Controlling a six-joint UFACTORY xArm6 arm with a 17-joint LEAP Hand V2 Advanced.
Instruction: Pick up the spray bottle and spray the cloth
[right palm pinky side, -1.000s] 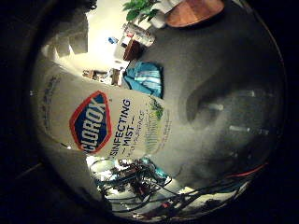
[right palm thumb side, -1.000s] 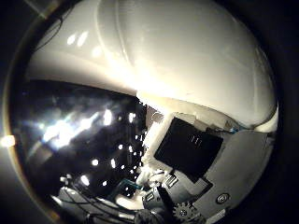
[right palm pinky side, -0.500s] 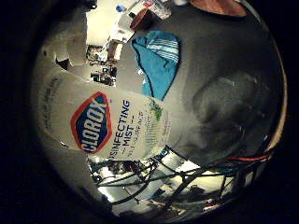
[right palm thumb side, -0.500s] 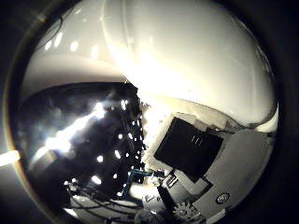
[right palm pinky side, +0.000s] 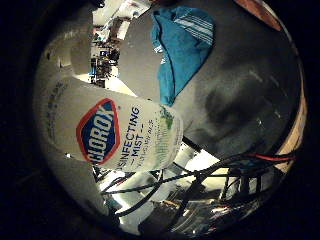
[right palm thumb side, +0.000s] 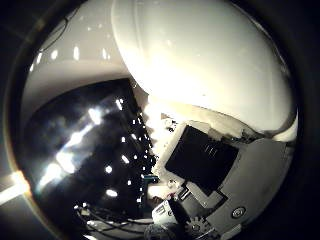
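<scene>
room and surroundings

grey table surface (right palm pinky side: 240, 100) fills most of the little finger side view, matte, with soft dark shadow patches on it. reddish-brown wooden edge (right palm pinky side: 295, 130) runs along its far rim. past the table, a bright strip of cluttered room background (right palm pinky side: 107, 55), shelves or equipment, too small to make out. thumb side view: a dark glossy surface (right palm thumb side: 85, 160) with many small bright light reflections, a pale band (right palm thumb side: 65, 75) above it. light comes from several point sources overhead.

It looks like a lab or work room. A big grey table (right palm pinky side: 250, 75) fills the space. Far behind it stand crowded shelves (right palm pinky side: 102, 55) full of gear.
</scene>
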